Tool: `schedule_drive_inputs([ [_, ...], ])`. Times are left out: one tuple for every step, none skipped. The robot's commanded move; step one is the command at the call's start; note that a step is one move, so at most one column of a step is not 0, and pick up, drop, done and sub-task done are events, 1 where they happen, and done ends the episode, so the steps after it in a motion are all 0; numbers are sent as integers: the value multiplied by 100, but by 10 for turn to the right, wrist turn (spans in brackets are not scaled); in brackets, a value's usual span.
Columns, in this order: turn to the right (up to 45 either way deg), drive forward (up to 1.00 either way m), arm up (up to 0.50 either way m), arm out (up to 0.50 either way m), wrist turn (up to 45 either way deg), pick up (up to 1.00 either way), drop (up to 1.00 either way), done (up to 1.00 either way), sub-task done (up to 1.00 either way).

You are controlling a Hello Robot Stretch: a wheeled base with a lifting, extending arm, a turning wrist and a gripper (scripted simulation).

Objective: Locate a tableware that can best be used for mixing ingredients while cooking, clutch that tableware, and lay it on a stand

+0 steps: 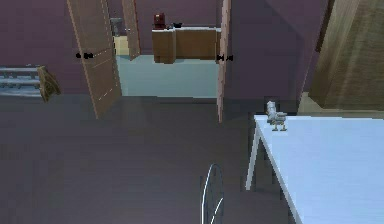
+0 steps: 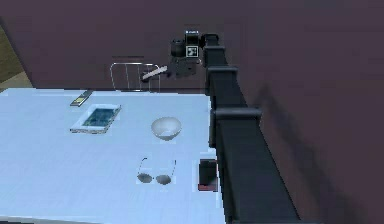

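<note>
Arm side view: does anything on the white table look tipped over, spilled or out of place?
Nothing stands out. On the white table the white bowl stands upright with its mouth up, the pair of glasses lies flat below it in the picture, and the flat book-like thing lies level. No spill or damage shows.

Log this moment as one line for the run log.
bowl: on white table | tool: by clear chair, apart from bowl | held: cannot tell
</note>
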Motion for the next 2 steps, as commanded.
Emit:
schedule_drive_inputs([
  [0, 0, -28, 0, 0, 0, 0, 0, 0],
  [0, 0, 0, 0, 0, 100, 0, 0, 0],
])
